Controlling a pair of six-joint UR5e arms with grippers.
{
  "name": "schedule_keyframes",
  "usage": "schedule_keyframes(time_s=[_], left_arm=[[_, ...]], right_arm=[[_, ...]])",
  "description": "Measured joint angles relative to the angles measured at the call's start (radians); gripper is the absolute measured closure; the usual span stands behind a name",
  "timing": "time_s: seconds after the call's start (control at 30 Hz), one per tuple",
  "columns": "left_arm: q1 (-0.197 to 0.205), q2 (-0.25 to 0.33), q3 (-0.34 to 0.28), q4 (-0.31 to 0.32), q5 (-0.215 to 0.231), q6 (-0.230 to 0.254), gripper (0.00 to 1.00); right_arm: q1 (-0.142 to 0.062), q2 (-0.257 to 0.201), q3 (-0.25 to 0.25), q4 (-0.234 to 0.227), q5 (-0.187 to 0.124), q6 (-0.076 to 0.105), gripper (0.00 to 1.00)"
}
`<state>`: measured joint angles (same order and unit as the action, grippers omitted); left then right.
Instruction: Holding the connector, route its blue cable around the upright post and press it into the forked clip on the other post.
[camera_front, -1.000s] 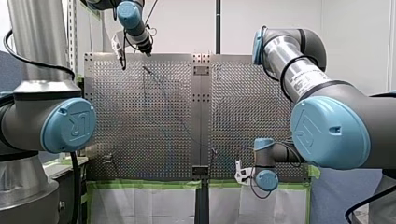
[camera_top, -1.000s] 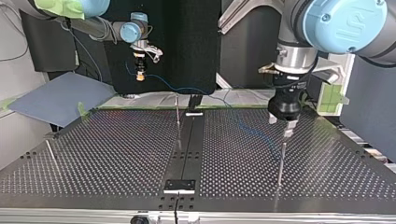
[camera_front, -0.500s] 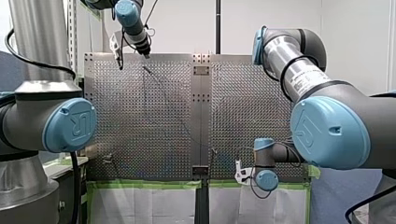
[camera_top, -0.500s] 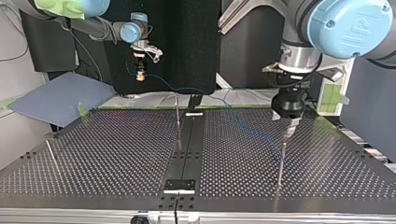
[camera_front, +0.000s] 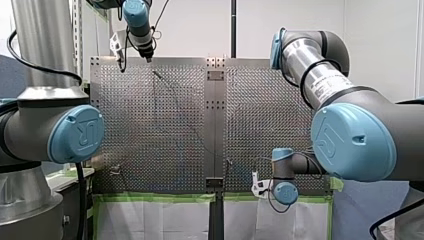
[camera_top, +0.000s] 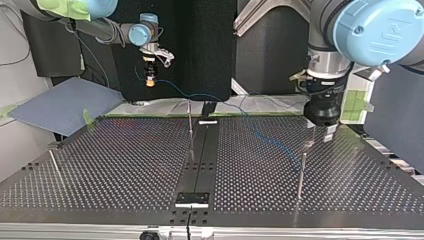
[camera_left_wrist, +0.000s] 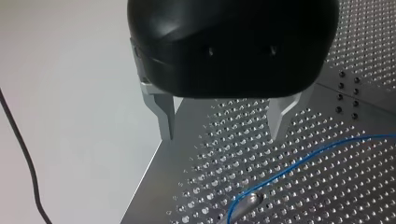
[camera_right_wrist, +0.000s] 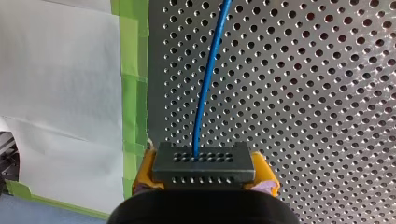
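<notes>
Retreat is what is happening now: my left gripper (camera_left_wrist: 220, 137) is hanging with its metal fingers spread apart and nothing between them, beside and above the forked clip (camera_left_wrist: 243, 206) and no longer over it. One second ago, in the top view, it was sitting directly over the top of the clip's post (camera_top: 301, 172); since then it has been sliding off, to the side of that post facing away from the upright post (camera_top: 190, 120). The blue cable (camera_right_wrist: 204, 88) is reaching the fork (the left wrist view is showing it arriving at the clip's tip, but how deep it is sitting I cannot tell), and from the clip it is running low over the perforated table (camera_top: 125, 160) back toward the upright post. My right gripper (camera_right_wrist: 204, 175) is not changing: well apart from the clip, beyond the upright post, its yellow pads are clamping the dark connector (camera_right_wrist: 203, 163) from both sides, with the cable leaving the connector's face straight ahead. I am judging that the pressing step is finished or nearly so, because the left fingers are leaving the cable alone. What is remaining is probably only to confirm that the cable is staying in the fork, since a pull from the connector's end could be lifting it out again.
</notes>
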<state>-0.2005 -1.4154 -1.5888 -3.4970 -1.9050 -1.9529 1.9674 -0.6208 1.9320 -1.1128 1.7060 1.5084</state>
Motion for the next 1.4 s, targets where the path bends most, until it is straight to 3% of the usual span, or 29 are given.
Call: schedule_keyframes(time_s=[0.4,1.4], left_arm=[[0.000,0.000,0.000,-0.023,-0.054,0.002,0.02],[-0.003,0.000,-0.003,-0.017,-0.055,0.001,0.02]], right_arm=[[0.002,0.000,0.000,0.001,0.000,0.000,1.00],[0.005,0.000,0.000,0.001,0.000,0.000,1.00]])
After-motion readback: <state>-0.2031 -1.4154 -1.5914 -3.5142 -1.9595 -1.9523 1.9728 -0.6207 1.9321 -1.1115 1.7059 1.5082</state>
